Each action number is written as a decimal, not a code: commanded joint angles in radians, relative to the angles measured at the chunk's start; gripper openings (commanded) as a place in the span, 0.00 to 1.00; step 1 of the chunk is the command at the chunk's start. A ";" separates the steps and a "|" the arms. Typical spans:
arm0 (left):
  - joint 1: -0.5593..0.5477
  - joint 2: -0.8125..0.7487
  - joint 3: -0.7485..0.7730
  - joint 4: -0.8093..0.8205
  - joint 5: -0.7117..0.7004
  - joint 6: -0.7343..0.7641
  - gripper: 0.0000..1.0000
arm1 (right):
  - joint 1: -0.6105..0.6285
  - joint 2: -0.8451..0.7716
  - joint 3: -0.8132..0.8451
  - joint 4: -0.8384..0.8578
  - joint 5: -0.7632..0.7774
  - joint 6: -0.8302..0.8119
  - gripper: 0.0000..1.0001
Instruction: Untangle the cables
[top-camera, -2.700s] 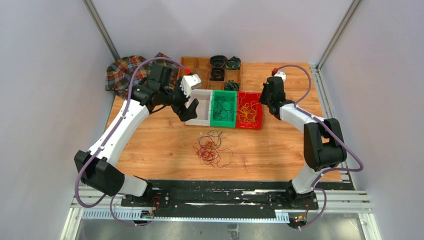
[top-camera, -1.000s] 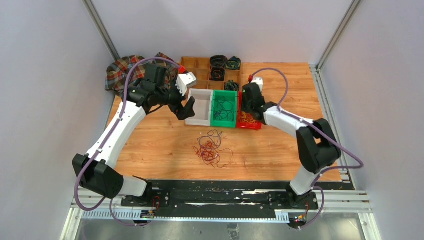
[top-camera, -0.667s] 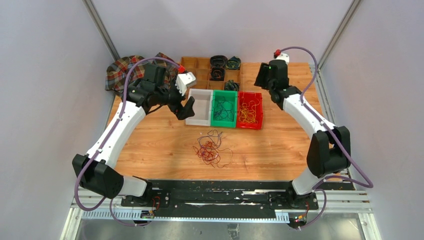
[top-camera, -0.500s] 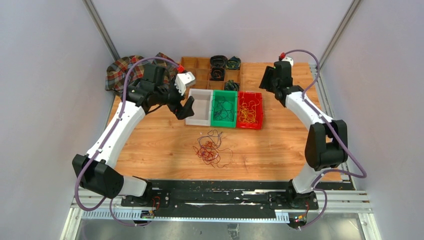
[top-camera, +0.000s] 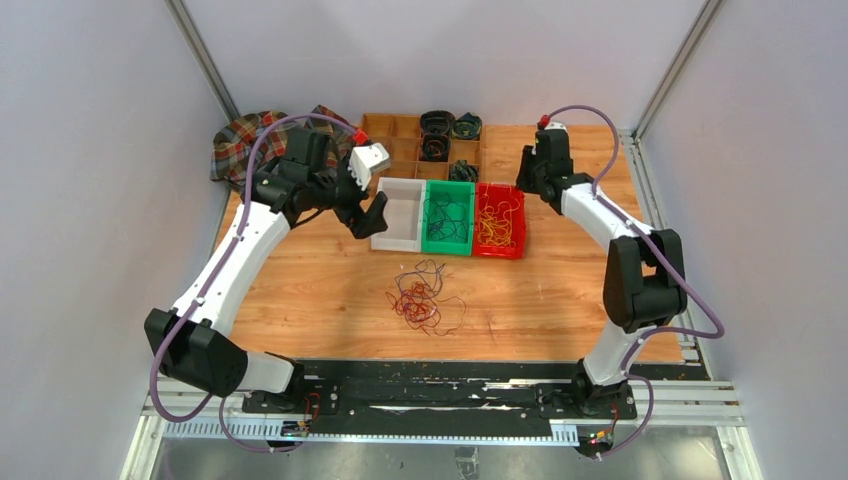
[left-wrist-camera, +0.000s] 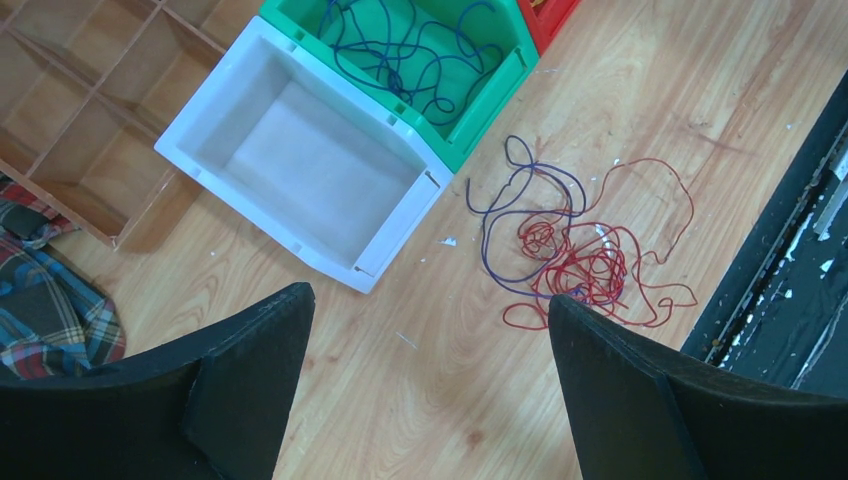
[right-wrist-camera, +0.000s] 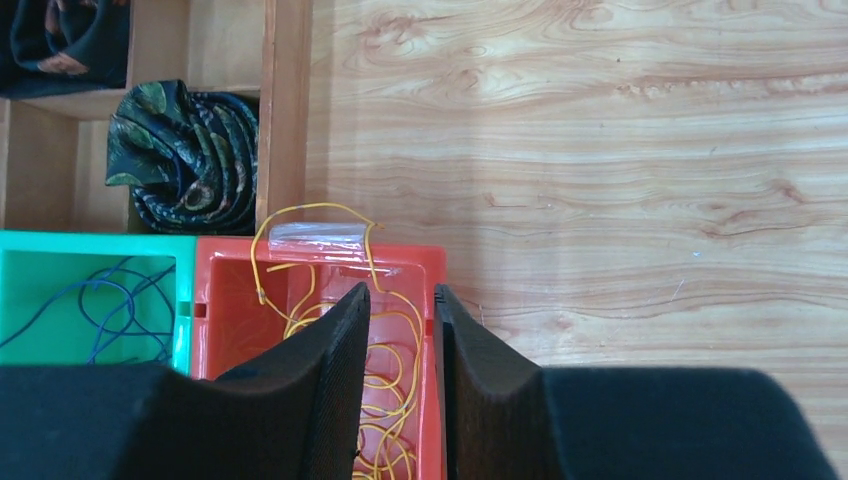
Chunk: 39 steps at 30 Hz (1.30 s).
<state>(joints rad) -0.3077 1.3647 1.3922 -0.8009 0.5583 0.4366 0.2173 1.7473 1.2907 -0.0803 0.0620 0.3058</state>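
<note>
The cables (top-camera: 425, 298) lie as a loose tangle of red and dark purple-blue strands on the wooden table, in front of the bins. They also show in the left wrist view (left-wrist-camera: 580, 255). My left gripper (top-camera: 372, 215) hovers over the table by the white bin, wide open and empty (left-wrist-camera: 428, 296), with the tangle to its right. My right gripper (top-camera: 528, 180) hangs behind the red bin. Its jaws stand only narrowly apart with nothing between them (right-wrist-camera: 400, 290). Yellow strands (right-wrist-camera: 395, 370) lie in the red bin, and one loops over its back rim.
Three bins stand in a row: white (top-camera: 398, 243) (left-wrist-camera: 262, 220) and empty, green (top-camera: 445, 250) (left-wrist-camera: 480, 110) with blue strands, and red (top-camera: 497, 252) (right-wrist-camera: 410, 255). Behind them are a wooden organiser (top-camera: 400, 128) (right-wrist-camera: 285, 100) with rolled dark cloths (right-wrist-camera: 185, 170) and a plaid cloth (top-camera: 240, 145). A black rail (top-camera: 430, 385) lines the near edge.
My right gripper was over the red bin a second ago, swung up and back to the right, and now hangs just behind the bin. The left arm and the tangle have not moved.
</note>
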 joint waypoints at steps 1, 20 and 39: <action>0.017 -0.022 -0.005 0.024 0.021 0.010 0.91 | 0.034 0.051 0.015 -0.020 0.044 -0.066 0.30; 0.046 -0.016 -0.002 0.019 0.033 0.024 0.91 | 0.105 0.215 0.118 -0.058 0.119 -0.132 0.25; 0.059 -0.032 -0.013 0.021 0.047 0.023 0.91 | 0.133 0.018 -0.002 0.117 0.094 -0.131 0.01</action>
<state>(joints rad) -0.2573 1.3643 1.3903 -0.7944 0.5831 0.4496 0.3222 1.8851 1.3319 -0.0570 0.1749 0.1787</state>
